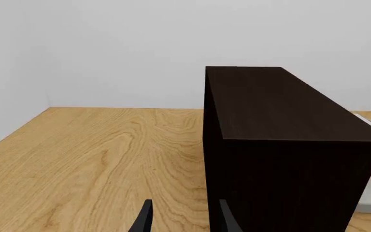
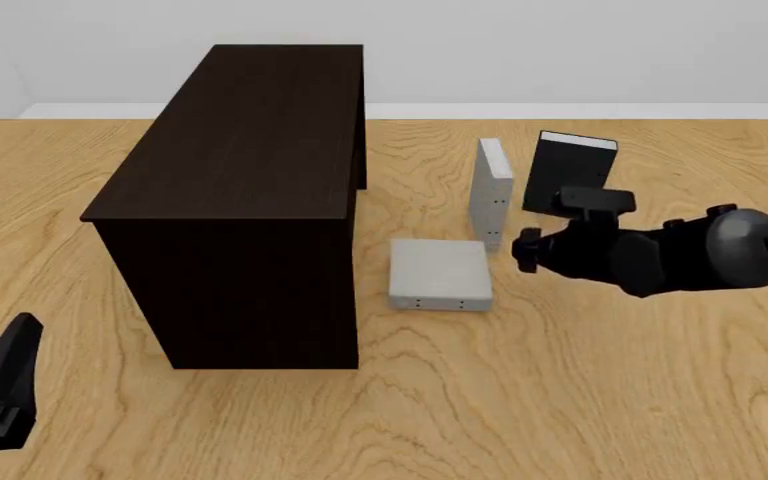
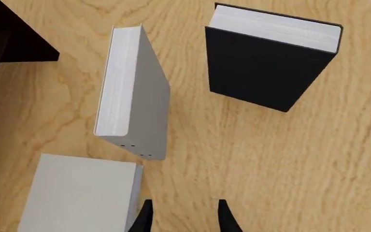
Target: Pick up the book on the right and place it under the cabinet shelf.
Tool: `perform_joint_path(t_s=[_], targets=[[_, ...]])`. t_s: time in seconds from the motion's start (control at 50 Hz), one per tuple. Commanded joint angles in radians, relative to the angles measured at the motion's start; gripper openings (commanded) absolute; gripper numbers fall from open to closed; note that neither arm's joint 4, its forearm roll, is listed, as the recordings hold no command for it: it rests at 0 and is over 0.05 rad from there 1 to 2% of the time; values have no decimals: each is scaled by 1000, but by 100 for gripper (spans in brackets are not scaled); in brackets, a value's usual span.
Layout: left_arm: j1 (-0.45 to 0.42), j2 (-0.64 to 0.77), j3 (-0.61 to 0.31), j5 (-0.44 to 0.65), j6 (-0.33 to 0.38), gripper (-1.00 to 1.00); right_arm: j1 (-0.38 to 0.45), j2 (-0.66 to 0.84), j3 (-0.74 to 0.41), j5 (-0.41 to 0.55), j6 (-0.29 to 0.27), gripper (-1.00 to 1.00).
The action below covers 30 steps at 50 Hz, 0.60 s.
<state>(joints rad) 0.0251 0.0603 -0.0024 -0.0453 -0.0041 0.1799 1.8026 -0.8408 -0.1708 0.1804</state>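
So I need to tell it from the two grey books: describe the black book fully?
The black book stands upright on the wooden table, white page edges up, matte black cover plain. It is right of the standing grey book, apart from it. The right gripper is near, touching nothing.

A big boxy cabinet of very dark brown wood (image 2: 244,190) stands on the light wooden worktop (image 2: 598,400), left of centre. Just right of its front corner a thin light-grey hardcover book (image 2: 439,274) lies flat. Behind that, a second thin grey book with white page edges (image 2: 492,190) stands upright, and a black book with white page edges (image 2: 568,172) stands just to its right. The right arm's black gripper (image 2: 527,250) hovers near the upright grey book's near end. The left gripper (image 2: 4,385) sits low at the near left edge
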Motion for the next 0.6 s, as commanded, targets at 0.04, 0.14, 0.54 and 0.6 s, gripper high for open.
perform_joint_path(t_s=[0.04, 0.14, 0.54, 0.6], targets=[[0, 0, 0, 0, 0, 100, -3, 26, -6, -2, -13, 100], [0, 0, 0, 0, 0, 100, 9, 52, -5, -16, -13, 100], [0, 0, 0, 0, 0, 100, 69, 127, -10, -56, 10, 100], [0, 0, 0, 0, 0, 100, 86, 140, -17, -57, 13, 100]])
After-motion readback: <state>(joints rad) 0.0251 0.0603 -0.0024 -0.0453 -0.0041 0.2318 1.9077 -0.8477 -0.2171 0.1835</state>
